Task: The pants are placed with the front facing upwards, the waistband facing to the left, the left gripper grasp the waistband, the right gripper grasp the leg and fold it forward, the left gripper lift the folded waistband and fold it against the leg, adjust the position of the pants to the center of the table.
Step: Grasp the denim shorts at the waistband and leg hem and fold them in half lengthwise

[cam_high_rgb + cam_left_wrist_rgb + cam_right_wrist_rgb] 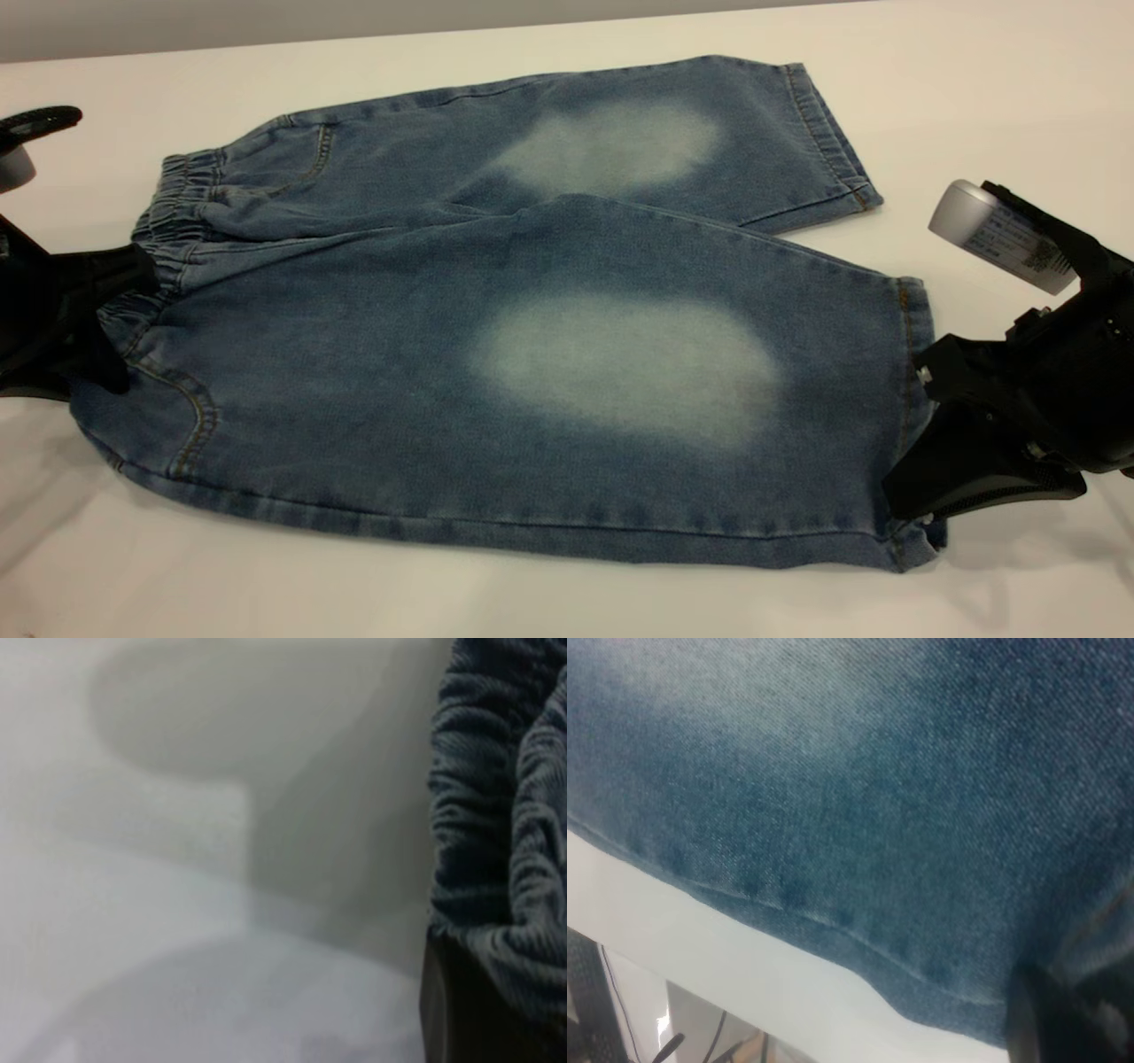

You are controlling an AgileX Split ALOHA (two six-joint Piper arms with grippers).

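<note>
Checking progress: the pants lie flat on the table, front up, both faded ovals showing, waistband at the left, hems at the right, so placement looks done and no fold is made yet. My left gripper sits at the waistband's near half; in the left wrist view the ruched band bunches against a dark finger, so I judge it pinched on the waistband, though the tips are mostly hidden by cloth. My right gripper is at the near leg's hem, its black wedge touching the hem edge; the right wrist view shows denim filling the frame and a dark finger at the corner, but whether the fingers have clamped the leg or only stand around it I cannot tell. Left to do, as I read it: confirm the leg grip, fold forward, fold waistband onto the leg, then center the pants.
</note>
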